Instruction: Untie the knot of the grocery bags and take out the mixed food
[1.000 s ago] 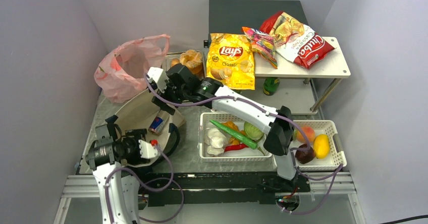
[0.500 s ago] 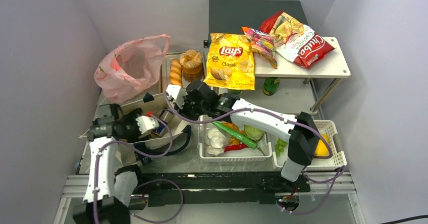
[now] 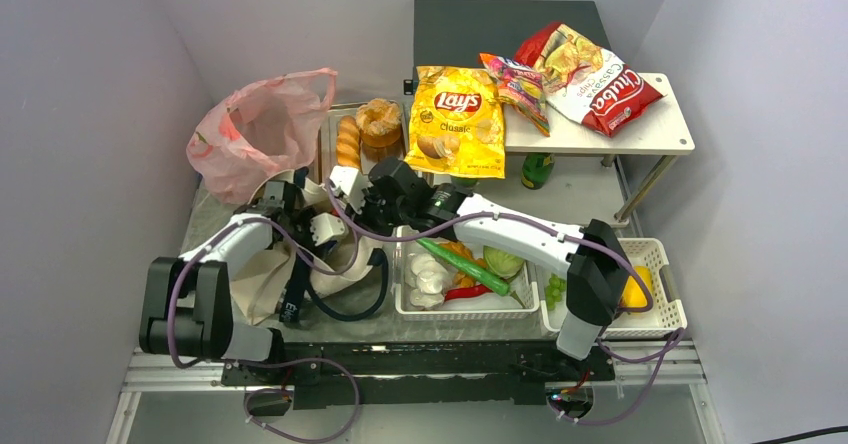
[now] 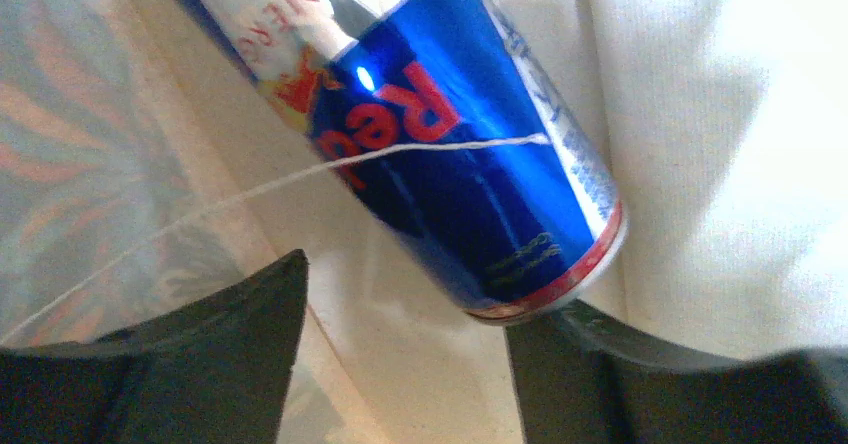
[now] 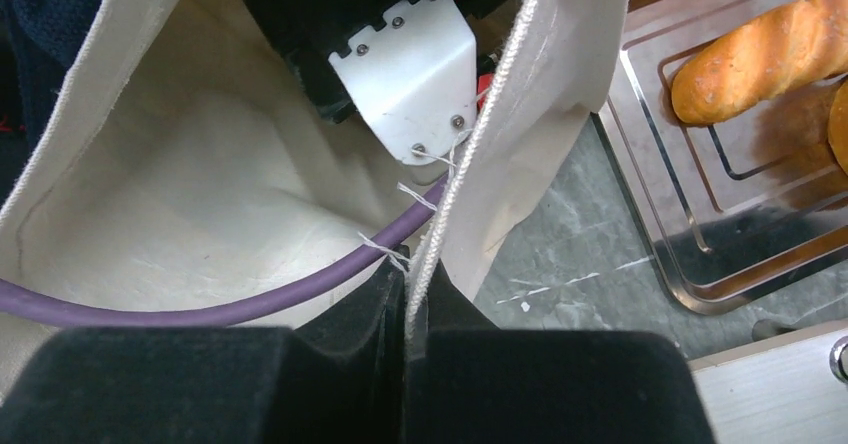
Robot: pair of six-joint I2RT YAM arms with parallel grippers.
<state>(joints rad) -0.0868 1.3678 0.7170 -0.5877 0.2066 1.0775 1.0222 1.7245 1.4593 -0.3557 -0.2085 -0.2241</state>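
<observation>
Right claw (image 5: 405,289) pinching beige tote (image 5: 200,174) rim; baguette (image 5: 760,54) nearby.

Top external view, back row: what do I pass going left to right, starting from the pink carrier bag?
pink carrier bag → baguette → ring-shaped bun → Lay's bag → small pink snack bag → red Cassava chips bag

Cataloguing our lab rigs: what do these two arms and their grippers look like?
The left arm and right arm share white link shells and black joint housings, with a purple cable running along each. The left gripper and right gripper have matte black fingers.
</observation>
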